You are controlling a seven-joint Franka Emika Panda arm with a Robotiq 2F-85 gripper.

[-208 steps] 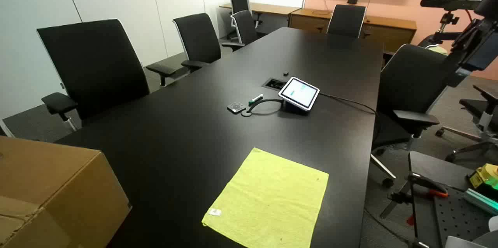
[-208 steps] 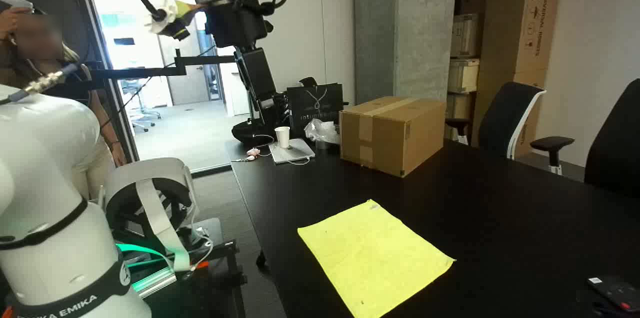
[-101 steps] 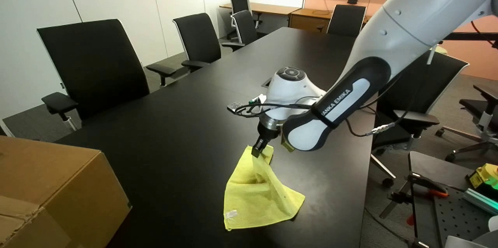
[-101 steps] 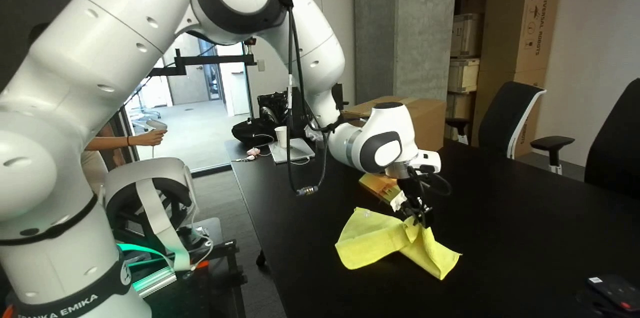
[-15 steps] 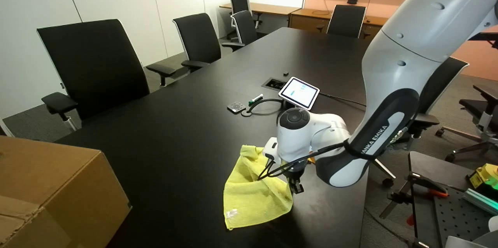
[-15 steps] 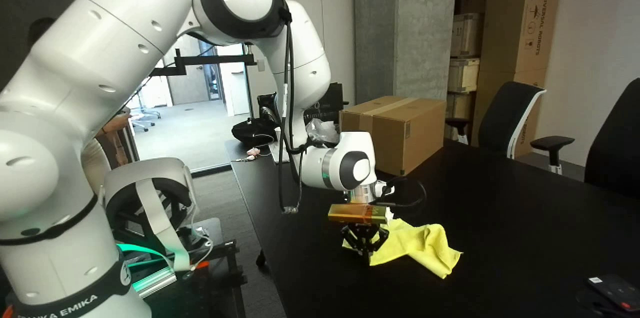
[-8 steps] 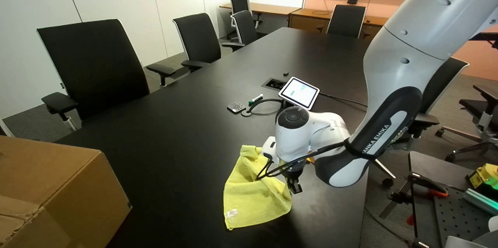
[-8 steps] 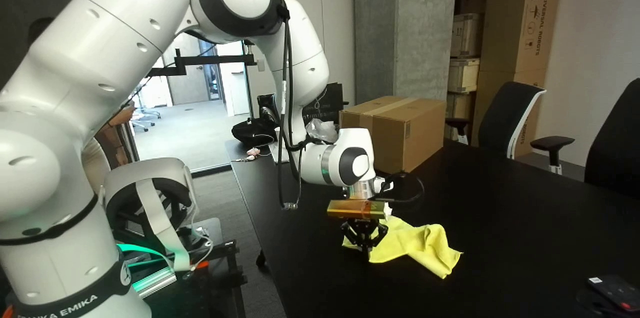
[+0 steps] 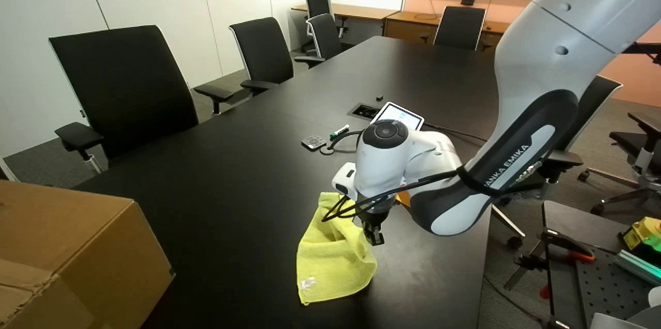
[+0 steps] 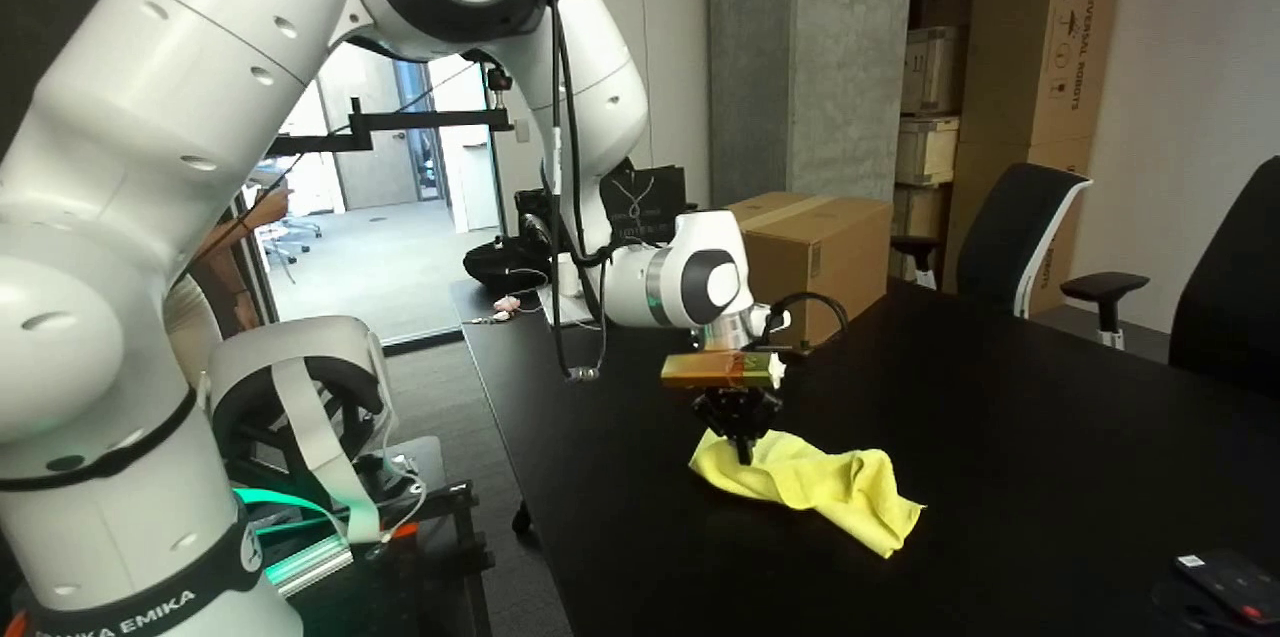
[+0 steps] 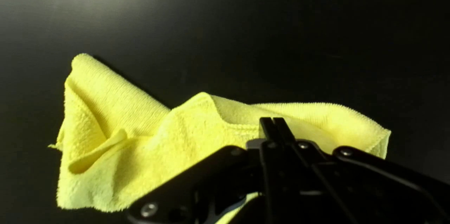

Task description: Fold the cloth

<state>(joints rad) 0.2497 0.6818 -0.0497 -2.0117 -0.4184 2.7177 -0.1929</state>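
The bright yellow-green cloth (image 9: 335, 267) lies rumpled on the dark table, its far part bunched and its white-tagged corner spread toward the camera in an exterior view. In the wrist view the cloth (image 11: 190, 129) shows a loop-like fold at the left and a raised hem by the fingertips. My gripper (image 9: 375, 238) points down at the cloth's edge. Its two black fingers are together in the wrist view, and the gripper (image 11: 273, 120) appears shut on a thin bit of fabric. The pinched fabric itself is mostly hidden. In an exterior view the gripper (image 10: 743, 455) stands before the cloth (image 10: 830, 482).
A cardboard box (image 10: 830, 257) stands on the table. Beyond the cloth are a tablet (image 9: 393, 112), partly behind the arm, a marker (image 9: 340, 131) and a small square device (image 9: 313, 142). A dark remote-like device (image 10: 1235, 582) lies at the table's other part.
The cloth lay flat at first; later the gripper held its robot-side edge, bunching it. Within the last half second the gripper rose and moved inward, the cloth's near edge following it.
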